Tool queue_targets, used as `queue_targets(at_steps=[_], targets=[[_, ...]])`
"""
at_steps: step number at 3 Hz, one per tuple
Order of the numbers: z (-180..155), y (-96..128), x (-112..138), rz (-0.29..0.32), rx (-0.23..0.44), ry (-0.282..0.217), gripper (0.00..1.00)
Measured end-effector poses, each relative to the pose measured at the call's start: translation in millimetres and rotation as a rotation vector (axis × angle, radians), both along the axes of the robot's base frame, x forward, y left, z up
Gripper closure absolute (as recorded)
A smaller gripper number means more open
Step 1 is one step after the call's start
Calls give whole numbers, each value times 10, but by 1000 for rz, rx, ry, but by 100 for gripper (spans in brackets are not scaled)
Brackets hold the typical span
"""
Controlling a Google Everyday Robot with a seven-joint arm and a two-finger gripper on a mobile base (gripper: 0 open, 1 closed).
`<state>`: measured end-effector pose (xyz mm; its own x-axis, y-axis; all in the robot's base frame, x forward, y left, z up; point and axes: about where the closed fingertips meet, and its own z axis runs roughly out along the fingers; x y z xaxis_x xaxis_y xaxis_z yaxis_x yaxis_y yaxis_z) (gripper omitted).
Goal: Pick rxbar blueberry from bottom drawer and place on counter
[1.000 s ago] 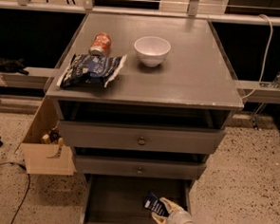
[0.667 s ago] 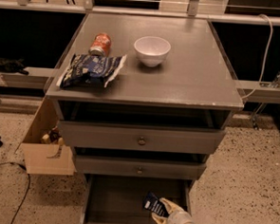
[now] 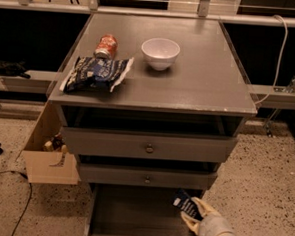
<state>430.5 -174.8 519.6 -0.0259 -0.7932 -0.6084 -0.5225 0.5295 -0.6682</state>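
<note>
The flat grey-brown counter (image 3: 205,78) of the drawer cabinet takes up most of what I see, smooth on top and worn pale along its front edge. Below it, two grey upper drawers (image 3: 149,148) with round knobs sit nearly closed. The wide, shallow grey bottom drawer (image 3: 126,214) is pulled out towards me. A brown cardboard box (image 3: 49,164) stands on the speckled floor just left of the cabinet. On the counter's left side lies a crinkled blue-and-white snack bag (image 3: 95,72), with a round white bowl (image 3: 160,52) near it to the right and a red can (image 3: 106,46) on its side just behind the bag. The pale two-finger gripper (image 3: 191,214) is above the bottom drawer's right side, pinching the small dark navy rxbar blueberry (image 3: 183,201), which is held tilted, clear of the drawer.
</note>
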Motion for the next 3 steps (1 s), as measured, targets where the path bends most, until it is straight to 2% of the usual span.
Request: queue_targets(at_steps=[1,2,3], targets=[[363,-364,15,-63,-8,-41,100],[391,-370,41,-64,-9,-45,100],[860,-486,340,-68,-44,-100,100]])
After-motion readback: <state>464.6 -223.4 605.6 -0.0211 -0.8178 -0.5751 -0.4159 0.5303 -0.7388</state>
